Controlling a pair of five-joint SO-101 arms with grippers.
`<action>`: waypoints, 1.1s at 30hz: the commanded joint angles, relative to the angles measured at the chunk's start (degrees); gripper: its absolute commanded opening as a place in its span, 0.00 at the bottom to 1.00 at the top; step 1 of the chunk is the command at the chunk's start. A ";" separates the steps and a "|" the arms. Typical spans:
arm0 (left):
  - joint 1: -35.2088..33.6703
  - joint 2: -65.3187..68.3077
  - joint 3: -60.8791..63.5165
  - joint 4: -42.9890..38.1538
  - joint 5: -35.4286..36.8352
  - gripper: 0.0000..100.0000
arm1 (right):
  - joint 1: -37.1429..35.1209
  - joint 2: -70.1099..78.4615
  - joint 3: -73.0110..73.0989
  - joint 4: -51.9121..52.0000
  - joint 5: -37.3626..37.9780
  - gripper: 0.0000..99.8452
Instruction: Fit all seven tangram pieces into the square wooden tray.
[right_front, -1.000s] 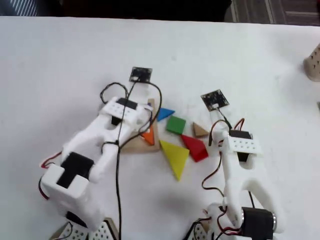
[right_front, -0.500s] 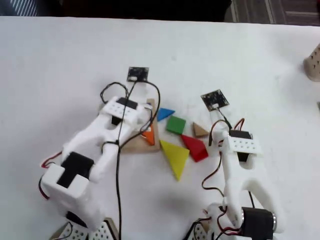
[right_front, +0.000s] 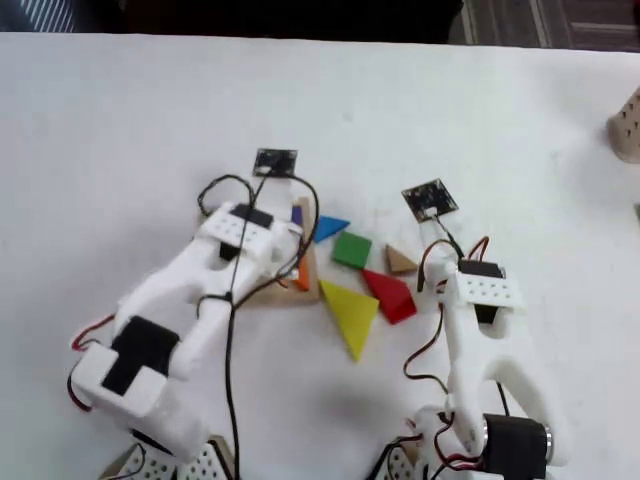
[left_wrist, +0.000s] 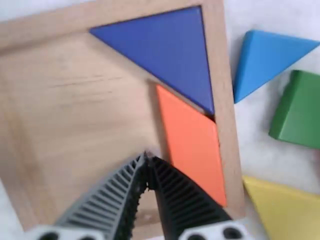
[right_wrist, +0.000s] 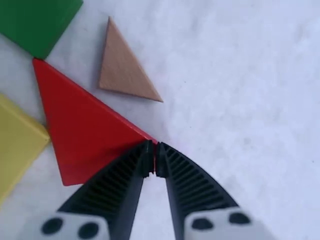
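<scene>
The square wooden tray (left_wrist: 75, 110) holds the dark blue triangle (left_wrist: 170, 47) and orange parallelogram (left_wrist: 192, 145); five pieces lie on the worktop (right_front: 150, 120); left claw (left_wrist: 148, 159) and right claw (right_wrist: 152, 149) are clenched, empty

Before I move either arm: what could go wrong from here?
1. The left gripper, shut, sits beside the orange piece in the tray; sliding sideways could dislodge it against the blue triangle.
2. The right gripper, shut at a corner of the red triangle, may push it into the yellow piece instead of grasping.
</scene>
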 joint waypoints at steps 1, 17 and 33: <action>2.15 -2.51 1.58 -2.46 0.70 0.02 | 0.75 -1.71 0.09 -0.48 0.70 0.02; 4.44 -2.59 1.67 -8.09 1.05 0.02 | 0.75 -1.71 0.09 -0.48 0.70 0.02; 0.13 -8.57 2.11 -1.23 0.70 0.02 | 0.75 -1.80 0.09 -0.48 0.70 0.02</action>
